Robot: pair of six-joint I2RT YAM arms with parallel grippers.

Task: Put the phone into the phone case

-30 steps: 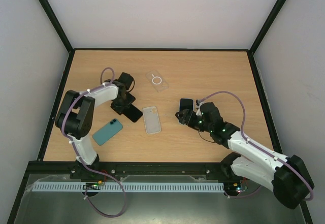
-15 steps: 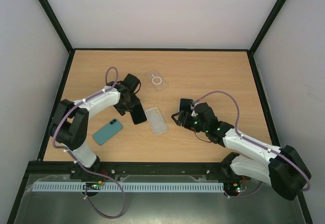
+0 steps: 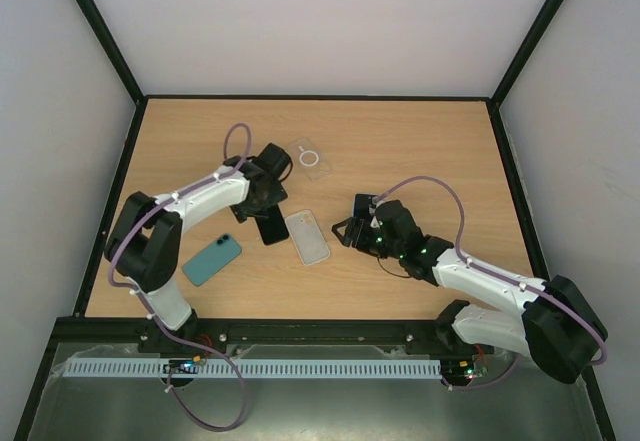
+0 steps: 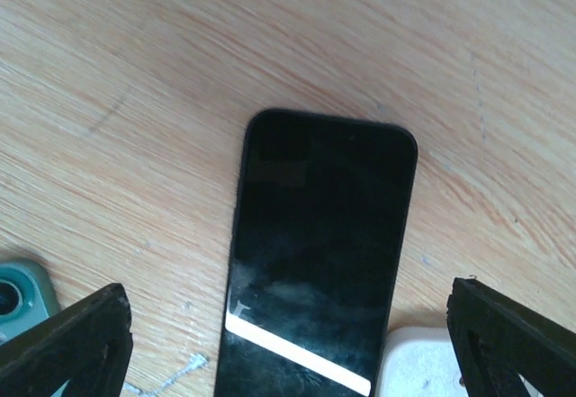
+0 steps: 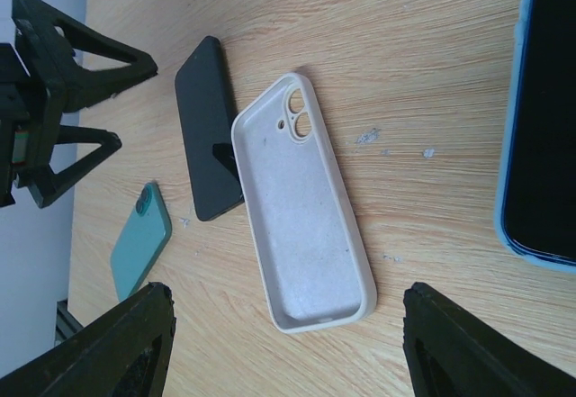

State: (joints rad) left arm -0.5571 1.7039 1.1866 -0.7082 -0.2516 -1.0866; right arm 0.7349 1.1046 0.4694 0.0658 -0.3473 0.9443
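Teal phone (image 3: 211, 259) and clear case (image 3: 310, 158) on table (image 3: 430, 141).

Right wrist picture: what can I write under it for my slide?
Empty white phone case lies open side up on the wooden table, a black phone beside it.

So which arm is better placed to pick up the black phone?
Probably left. The left gripper hangs open over the black phone, one finger each side. The right gripper faces the cream phone case instead.

Black phone (image 4: 319, 253); cream case (image 5: 301, 208); teal phone (image 3: 211, 259); blue-edged phone (image 5: 540, 127); light wood-grain table (image 3: 420, 141).
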